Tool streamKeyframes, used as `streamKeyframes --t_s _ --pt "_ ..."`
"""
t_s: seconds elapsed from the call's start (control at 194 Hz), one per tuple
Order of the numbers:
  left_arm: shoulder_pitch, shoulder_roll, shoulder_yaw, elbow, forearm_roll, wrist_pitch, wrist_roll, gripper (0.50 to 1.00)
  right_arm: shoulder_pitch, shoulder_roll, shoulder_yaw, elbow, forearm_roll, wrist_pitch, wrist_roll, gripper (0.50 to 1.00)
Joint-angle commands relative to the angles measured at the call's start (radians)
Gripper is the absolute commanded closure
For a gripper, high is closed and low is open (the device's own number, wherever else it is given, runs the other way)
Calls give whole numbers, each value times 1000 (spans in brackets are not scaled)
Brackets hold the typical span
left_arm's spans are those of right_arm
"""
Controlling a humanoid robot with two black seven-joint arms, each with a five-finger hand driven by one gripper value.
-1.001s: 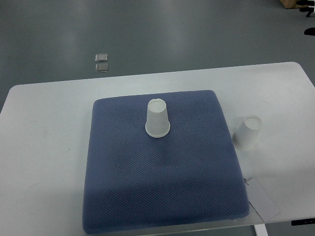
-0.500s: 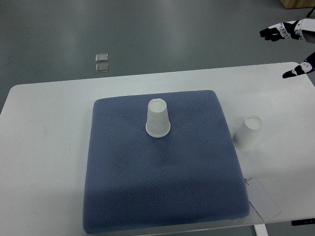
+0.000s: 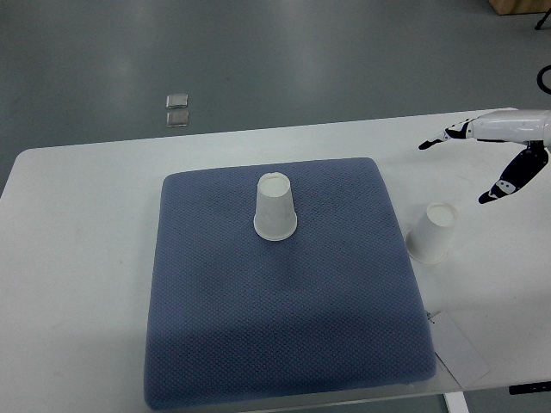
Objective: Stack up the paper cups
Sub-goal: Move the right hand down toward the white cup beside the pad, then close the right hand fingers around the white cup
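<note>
One white paper cup (image 3: 275,207) stands upside down on the blue mat (image 3: 284,327), near the mat's far middle. A second white paper cup (image 3: 430,232) stands upside down on the white table, just right of the mat. My right hand (image 3: 469,159) reaches in from the right edge, above and to the right of that second cup, apart from it. Its fingers (image 3: 448,134) are spread and hold nothing. The left arm does not show.
The white table (image 3: 77,258) ends close behind the mat and at the right. A sheet of paper (image 3: 461,348) lies at the mat's near right corner. Two small square plates (image 3: 178,110) sit on the grey floor beyond the table.
The right hand has come down and leftward from the top right corner to a spot over the table near the right cup. Both cups are where they were.
</note>
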Motion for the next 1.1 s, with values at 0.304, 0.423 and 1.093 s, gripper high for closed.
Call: streamKeyframes --t_s 0.304,0.423,1.093 --pt "0 0 -1 0 0 0 0 500 2 95 -133 -63 -36 -77 -4 570" --pt "0 0 0 0 0 0 0 500 -1 113 -144 -93 -38 -77 -4 570" --pt "0 0 0 0 0 0 0 500 -2 219 -254 -233 -55 -158 -1 626"
